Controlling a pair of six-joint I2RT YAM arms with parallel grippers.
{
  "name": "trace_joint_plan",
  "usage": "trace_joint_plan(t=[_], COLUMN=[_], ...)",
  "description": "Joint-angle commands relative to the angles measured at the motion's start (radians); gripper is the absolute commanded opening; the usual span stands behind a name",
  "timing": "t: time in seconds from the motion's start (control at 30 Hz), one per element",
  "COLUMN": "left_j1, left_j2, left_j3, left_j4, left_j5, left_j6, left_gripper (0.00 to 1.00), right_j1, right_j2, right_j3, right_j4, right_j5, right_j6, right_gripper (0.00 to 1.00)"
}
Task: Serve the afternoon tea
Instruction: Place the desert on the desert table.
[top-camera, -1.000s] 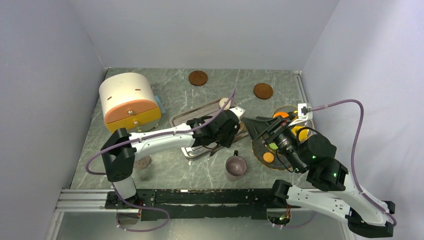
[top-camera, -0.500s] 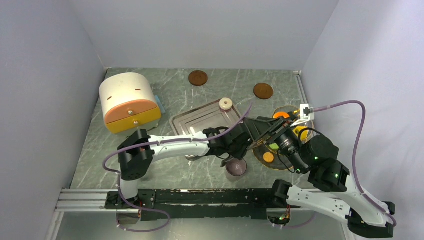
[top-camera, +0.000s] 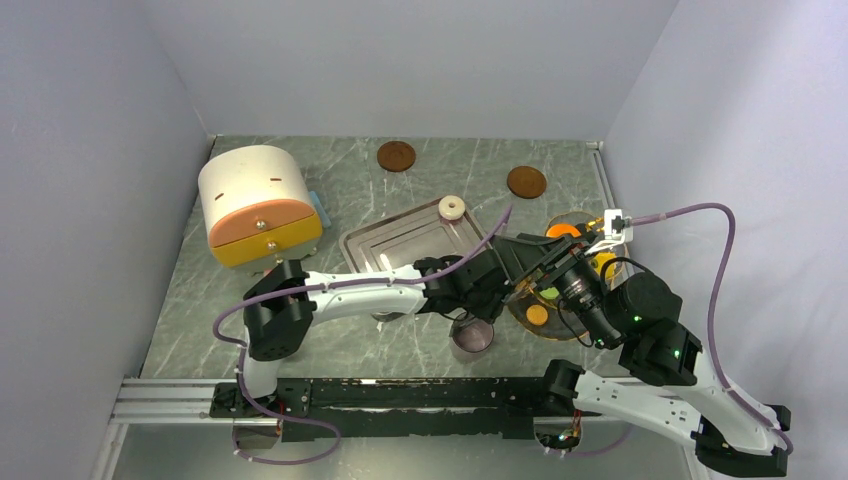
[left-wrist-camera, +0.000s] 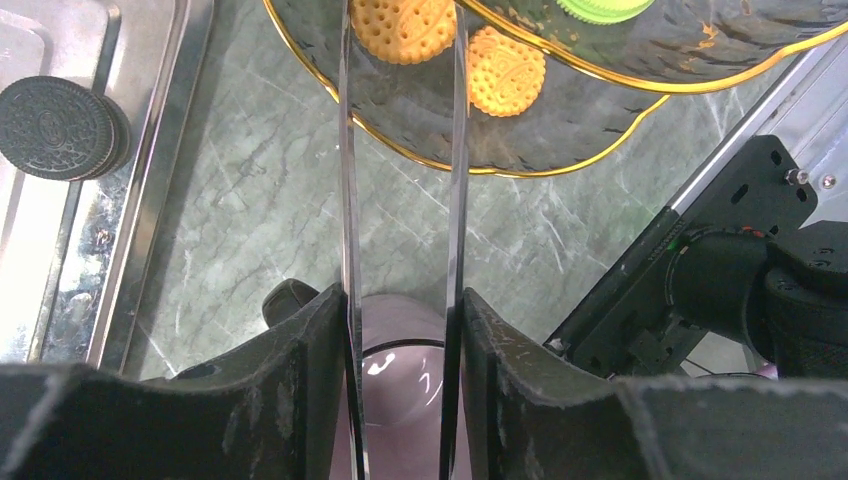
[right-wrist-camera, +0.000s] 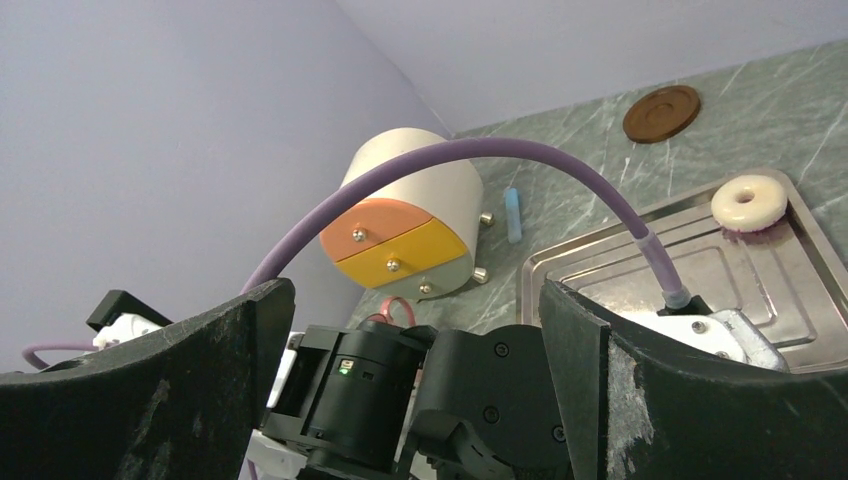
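Drawer box far left. Steel tray centre: black cookie lies flat by the tray edge nearest the mug, cream ring flat in the far right corner.

Mug stands upright on the table, mouth up, long axis vertical. It's just off the tray's near right corner, beside the glass plate. Handle sticks out toward the tray side.

Left gripper is right over the mug, fingers pointing at the plate. Jaws part-way apart, narrow gap, nothing pinched between them. Contact with the mug rim: can't tell.

Plate carries two orange cookies and a green one, all flat. Right gripper is above the plate, jaws spread wide, empty.
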Motion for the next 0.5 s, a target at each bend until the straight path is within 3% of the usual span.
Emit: trace_joint_plan(t=[0.0, 0.47], left_j1=[-0.012, -0.014], left_j2=[0.011, 0.007], left_j3=[0.039, 0.054], left_j4=[0.023, -0.020], left_j5=[0.006, -0.026], left_j6=[-0.005, 0.008], left_gripper=[0.46, 0.56], right_j1=[0.003, 0.003], right_j2=[-0.015, -0.008], right_j3=[0.005, 0.003], right_j4=[0.008, 0.012], right_j5=[0.017, 0.015], right_j6=[0.002, 0.002], right_gripper=[0.97, 0.97])
